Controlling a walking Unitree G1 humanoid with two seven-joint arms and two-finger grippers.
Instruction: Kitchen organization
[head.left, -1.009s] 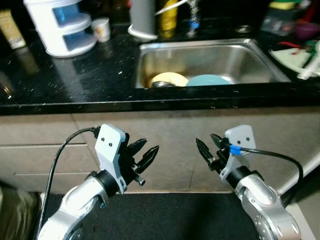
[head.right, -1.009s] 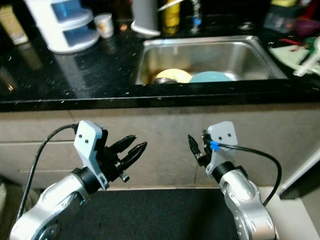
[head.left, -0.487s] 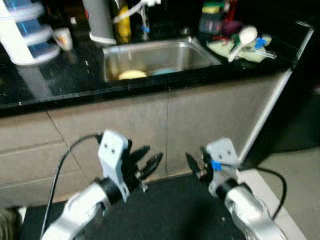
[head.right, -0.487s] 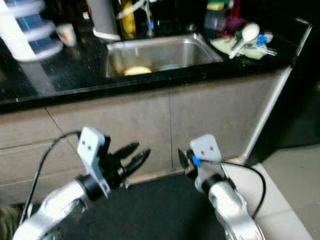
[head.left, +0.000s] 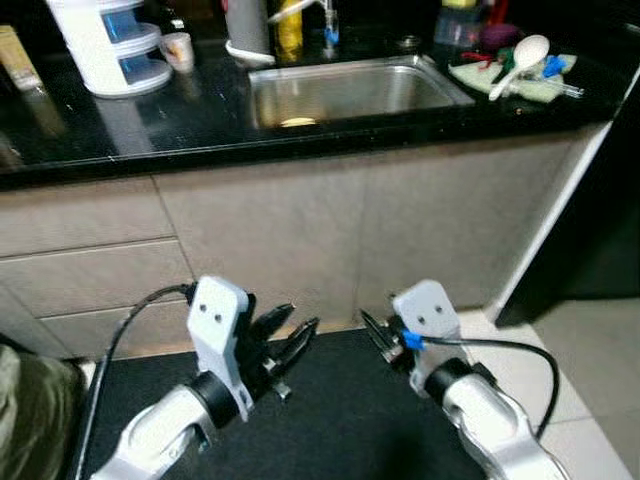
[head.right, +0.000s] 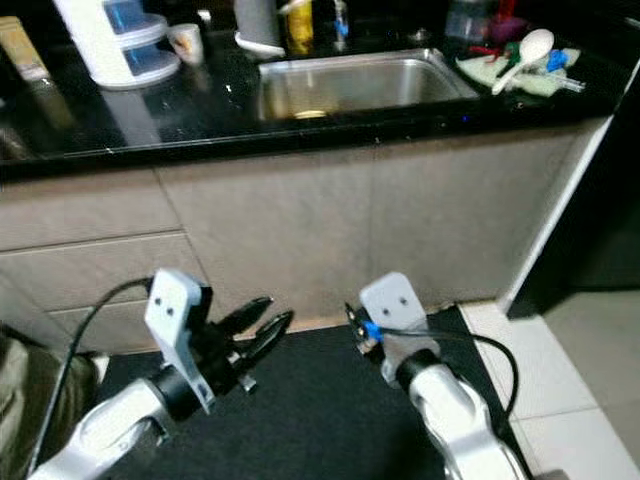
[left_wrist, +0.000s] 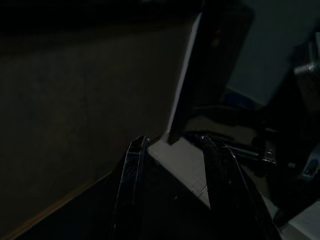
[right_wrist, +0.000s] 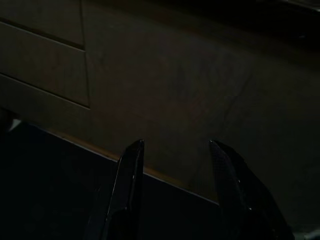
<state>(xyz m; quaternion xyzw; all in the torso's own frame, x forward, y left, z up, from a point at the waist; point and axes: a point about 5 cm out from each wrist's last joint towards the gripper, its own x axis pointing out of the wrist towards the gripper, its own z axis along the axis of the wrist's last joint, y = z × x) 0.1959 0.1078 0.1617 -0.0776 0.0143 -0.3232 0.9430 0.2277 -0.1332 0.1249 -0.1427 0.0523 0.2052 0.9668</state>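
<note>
A steel sink (head.left: 350, 90) is set in the black counter (head.left: 120, 135) ahead of me, and a yellowish dish (head.left: 297, 122) shows at its near inner edge. Both my arms are held low in front of the beige cabinet fronts, well below the counter. My left gripper (head.left: 290, 332) is open and holds nothing; its two fingers stand apart in the left wrist view (left_wrist: 172, 145). My right gripper (head.left: 377, 335) is open and empty too, with its fingers spread in the right wrist view (right_wrist: 175, 147).
A white and blue stacked container (head.left: 110, 45) and a small cup (head.left: 178, 50) stand at the counter's back left. A grey cylinder (head.left: 248, 30) and a yellow bottle (head.left: 291, 22) stand behind the sink. A white ladle (head.left: 518, 60) lies among utensils on the right. A dark mat (head.left: 340, 420) covers the floor.
The whole picture has shifted: the counter and sink now appear farther away and higher, so the camera has drawn back. Both grippers stay open at the same height before me.
</note>
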